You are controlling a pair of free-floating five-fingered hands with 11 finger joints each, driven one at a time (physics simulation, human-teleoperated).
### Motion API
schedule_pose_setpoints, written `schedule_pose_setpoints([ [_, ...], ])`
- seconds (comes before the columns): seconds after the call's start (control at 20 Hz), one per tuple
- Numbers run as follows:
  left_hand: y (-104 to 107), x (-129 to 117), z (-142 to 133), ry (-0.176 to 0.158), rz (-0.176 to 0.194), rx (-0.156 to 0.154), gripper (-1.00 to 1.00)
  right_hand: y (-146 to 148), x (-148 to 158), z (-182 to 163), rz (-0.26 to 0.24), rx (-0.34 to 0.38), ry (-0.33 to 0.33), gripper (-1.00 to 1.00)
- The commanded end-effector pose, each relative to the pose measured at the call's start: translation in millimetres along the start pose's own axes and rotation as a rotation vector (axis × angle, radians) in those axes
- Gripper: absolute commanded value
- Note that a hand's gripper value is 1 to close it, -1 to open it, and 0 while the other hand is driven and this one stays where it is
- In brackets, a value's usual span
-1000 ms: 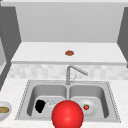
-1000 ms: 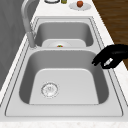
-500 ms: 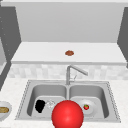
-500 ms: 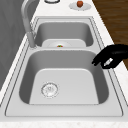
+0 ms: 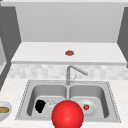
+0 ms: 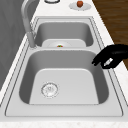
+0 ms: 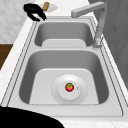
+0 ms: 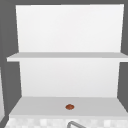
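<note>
The black left hand (image 5: 40, 106) hangs over the front rim of the left basin of the grey steel double sink (image 6: 15, 82); in the left side view its fingers (image 6: 98, 60) curl downward with the thumb pinched toward them, holding nothing. A round drain strainer (image 6: 50, 89) lies on that basin's floor, well apart from the hand. In the right basin a small red strawberry (image 7: 69, 87) sits on a round white plate (image 7: 82, 93). A big red ball (image 5: 67, 115) fills the foreground of the front view, and a small brown round thing (image 5: 69, 53) rests on the white shelf (image 5: 37, 53)
</note>
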Motion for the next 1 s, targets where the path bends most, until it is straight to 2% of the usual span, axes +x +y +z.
schedule_pose_setpoints([
  [0.0, 0, 0, 0, 0.0, 0.0, 0.0, 0.0, -1, 25, 9, -0.006, -0.003, -0.018, 1.0],
  [0.6, 0, 0, 0, 0.0, 0.0, 0.0, 0.0, 12, 107, 48, 0.001, -0.002, -0.012, 1.0],
  [0.95, 0, 0, 0, 0.0, 0.0, 0.0, 0.0, 23, 149, 81, -0.009, -0.06, 0.004, 1.0],
])
